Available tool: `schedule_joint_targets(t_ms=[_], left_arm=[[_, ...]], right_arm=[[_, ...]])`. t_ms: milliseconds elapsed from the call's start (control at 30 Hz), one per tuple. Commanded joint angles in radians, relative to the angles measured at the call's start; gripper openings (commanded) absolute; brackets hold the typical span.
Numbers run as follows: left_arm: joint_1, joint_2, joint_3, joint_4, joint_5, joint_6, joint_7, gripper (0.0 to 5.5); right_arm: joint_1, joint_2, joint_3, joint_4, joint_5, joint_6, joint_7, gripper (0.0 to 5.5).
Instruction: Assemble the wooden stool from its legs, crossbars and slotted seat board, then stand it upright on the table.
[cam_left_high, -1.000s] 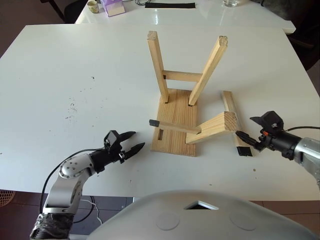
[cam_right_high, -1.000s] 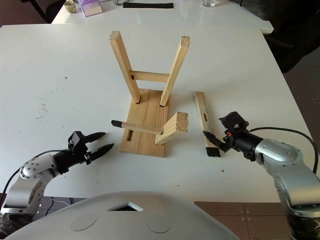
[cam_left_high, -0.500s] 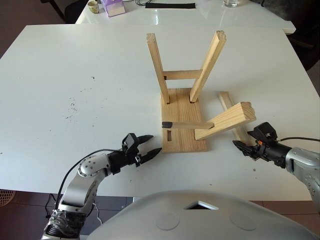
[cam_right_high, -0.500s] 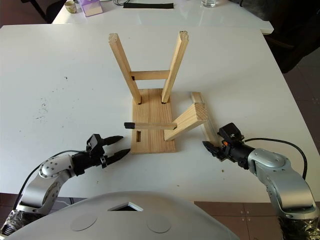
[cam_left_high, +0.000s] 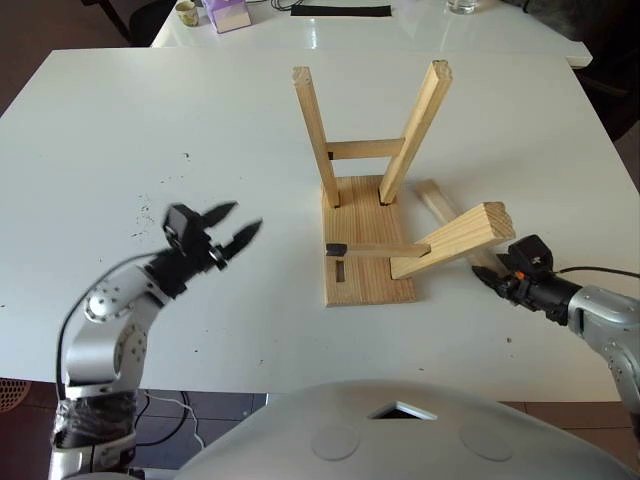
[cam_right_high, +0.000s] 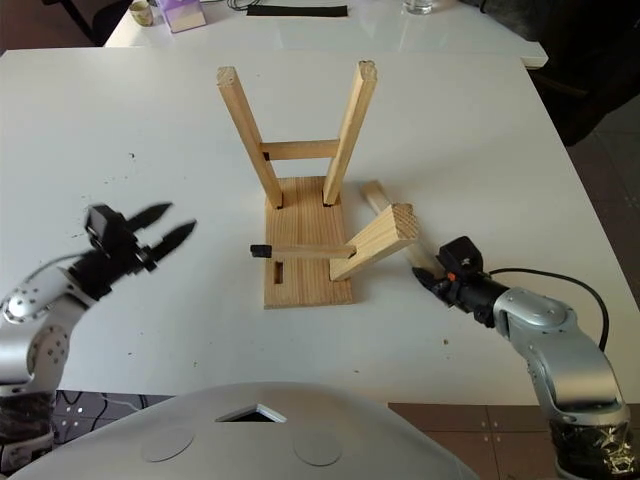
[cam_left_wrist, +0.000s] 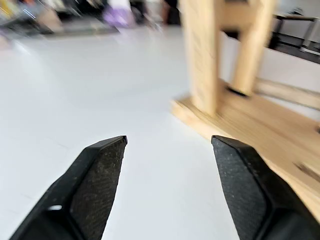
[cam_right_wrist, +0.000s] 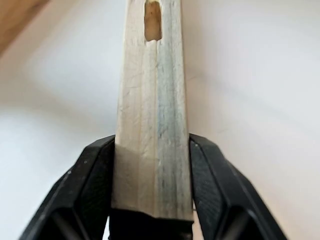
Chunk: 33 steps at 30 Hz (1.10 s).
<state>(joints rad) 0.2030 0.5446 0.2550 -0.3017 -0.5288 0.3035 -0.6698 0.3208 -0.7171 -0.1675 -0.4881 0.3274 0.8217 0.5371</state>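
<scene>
Stool leg (cam_right_wrist: 152, 100) clamped in right tool (cam_right_wrist: 152, 141), left tool (cam_left_wrist: 169, 142) spread

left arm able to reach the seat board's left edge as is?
Probably yes. The left gripper hangs open and empty, left of the seat board, with bare table between them. The leaning leg is on the board's other side.

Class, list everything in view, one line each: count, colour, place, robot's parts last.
table: one, white, under everything.
seat board: one, light wood, flat mid-table.
upright legs: two, light wood, standing in seat board, crossbar between.
leaning leg: one, light wood, with black-tipped crossbar, propped over the board's right edge.
loose leg: one, light wood, flat, right of board.
left gripper: one, black, open, above table left of board.
right gripper: one, black, shut on loose leg.
</scene>
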Motion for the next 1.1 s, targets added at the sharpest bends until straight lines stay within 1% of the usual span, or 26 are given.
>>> schedule_joint_targets(t_ms=[33, 67, 100, 167, 267, 333, 367, 467, 567, 633, 867, 967, 1100], left_arm=[[-0.14, 0.035, 0.047, -0.108, -0.071, 0.106, 0.081, 3.13], [-0.181, 0.042, 0.054, -0.145, -0.114, 0.139, 0.09, 3.13], [-0.224, 0.047, 0.058, -0.17, -0.156, 0.168, 0.097, 3.32], [-0.333, 0.058, 0.068, -0.217, -0.286, 0.228, 0.104, 3.62], [-0.499, 0.069, 0.056, -0.244, -0.453, 0.306, 0.123, 4.06], [-0.602, 0.07, 0.031, -0.252, -0.575, 0.353, 0.12, 4.09], [-0.653, 0.065, 0.012, -0.253, -0.63, 0.373, 0.111, 4.09], [-0.749, 0.055, -0.05, -0.234, -0.669, 0.403, 0.072, 4.09], [-0.759, 0.07, -0.117, -0.251, -0.626, 0.401, -0.001, 4.09], [-0.744, 0.073, -0.135, -0.276, -0.621, 0.396, -0.038, 4.09], [-0.731, 0.064, -0.128, -0.271, -0.622, 0.38, -0.058, 4.09], [-0.736, 0.061, -0.125, -0.263, -0.624, 0.376, -0.059, 4.09], [-0.731, 0.056, -0.113, -0.272, -0.667, 0.378, -0.068, 4.09]], right_arm=[[-0.154, -0.048, -0.085, 0.094, -0.007, -0.071, 0.017, 2.05], [-0.189, -0.067, -0.101, 0.117, -0.008, -0.102, 0.036, 2.05], [-0.22, -0.077, -0.12, 0.126, 0.004, -0.123, 0.055, 2.05], [-0.315, -0.085, -0.193, 0.106, 0.111, -0.157, 0.133, 2.05], [-0.46, -0.09, -0.324, 0.036, 0.402, -0.098, 0.236, 2.05], [-0.531, -0.118, -0.38, -0.001, 0.607, -0.042, 0.282, 2.05], [-0.572, -0.135, -0.382, -0.008, 0.694, -0.023, 0.308, 2.05], [-0.681, -0.181, -0.324, 0.004, 0.831, 0.027, 0.366, 2.05], [-0.727, -0.23, -0.231, 0.03, 0.817, 0.027, 0.465, 2.05], [-0.742, -0.249, -0.19, 0.044, 0.802, 0.022, 0.512, 2.05], [-0.803, -0.291, -0.055, 0.094, 0.722, -0.007, 0.676, 2.05], [-0.805, -0.318, -0.02, 0.116, 0.688, -0.019, 0.756, 2.05], [-0.823, -0.312, -0.003, 0.134, 0.668, -0.026, 0.786, 2.05]])
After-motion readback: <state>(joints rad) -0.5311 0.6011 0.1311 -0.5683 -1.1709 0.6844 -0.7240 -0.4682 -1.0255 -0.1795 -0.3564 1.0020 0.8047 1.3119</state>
